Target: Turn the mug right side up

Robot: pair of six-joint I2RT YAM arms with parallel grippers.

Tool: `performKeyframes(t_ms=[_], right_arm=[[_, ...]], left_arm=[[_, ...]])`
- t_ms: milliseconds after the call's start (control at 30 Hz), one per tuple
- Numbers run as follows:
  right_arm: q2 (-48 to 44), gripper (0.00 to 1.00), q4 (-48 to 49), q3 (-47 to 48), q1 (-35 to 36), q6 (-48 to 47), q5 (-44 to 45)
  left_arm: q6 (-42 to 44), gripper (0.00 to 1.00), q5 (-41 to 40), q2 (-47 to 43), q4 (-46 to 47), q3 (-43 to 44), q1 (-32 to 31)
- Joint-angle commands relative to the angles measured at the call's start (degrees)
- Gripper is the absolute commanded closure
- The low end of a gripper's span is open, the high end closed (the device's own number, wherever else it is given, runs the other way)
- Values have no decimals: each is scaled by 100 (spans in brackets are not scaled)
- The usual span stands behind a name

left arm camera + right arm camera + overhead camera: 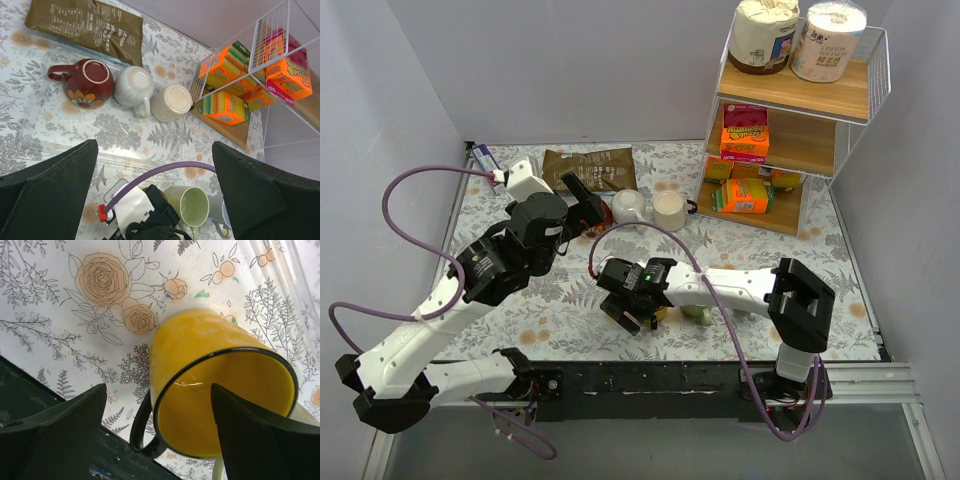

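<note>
Floral tablecloth (560, 310) with the yellow mug (200, 355) at lower centre of the overhead view, largely hidden. We see its mouth facing the wrist camera, apparently upright. Fingers of the right gripper (157, 386) stand apart, one outside it and the other over its mouth. The left gripper (155, 144) is likewise spread, holding nothing.

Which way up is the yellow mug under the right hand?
Right side up, it seems: the yellow mug shows its open, black-rimmed mouth and empty inside to the wrist camera above.

Yellow mug (210, 370) (blk rim) upright on tbl (50, 315).
</note>
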Motion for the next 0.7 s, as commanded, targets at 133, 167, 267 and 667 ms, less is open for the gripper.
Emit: performKeyframes(t_ms=[133,167,267,667], right_arm=[[-1128,3,155,170,19,-13,-346],[-1234,2,225,161,10,-22,-364],[-1621,1,252,135,-34,21,-426],[-3519,2,612,-647,-1404,716,-838]], left_arm=[[304,2,1226,593,198,413,808],[340,2,1375,655,295,387,1080],[375,2,1955,1015,375,369,1642],[313,2,3345,1946,1295,-570,3550]])
